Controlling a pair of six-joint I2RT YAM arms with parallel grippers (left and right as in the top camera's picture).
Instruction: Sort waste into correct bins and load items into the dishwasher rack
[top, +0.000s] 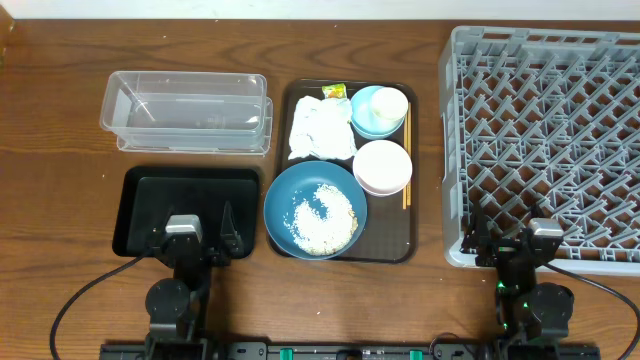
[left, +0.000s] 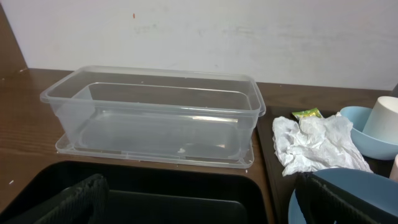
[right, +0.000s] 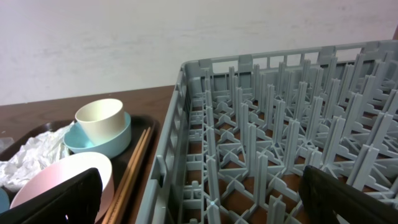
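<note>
Rice (top: 322, 218) lies on blue plate (top: 283, 195) — napkin (top: 320, 130) just beside.

dishwasher rack (top: 453, 150) ran off overhead's right edge | blue plate (left: 357, 177) cut by left wrist view's bottom edge | white cup (left: 387, 118) clipped at right | snack wrapper (left: 306, 114) print too small to read | white bowl (right: 68, 168) cut at right wrist view's bottom

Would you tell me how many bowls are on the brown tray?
2. The light-blue bowl sits at the far right corner of the tray, holding a white cup; the white bowl is just in front of it.
</note>
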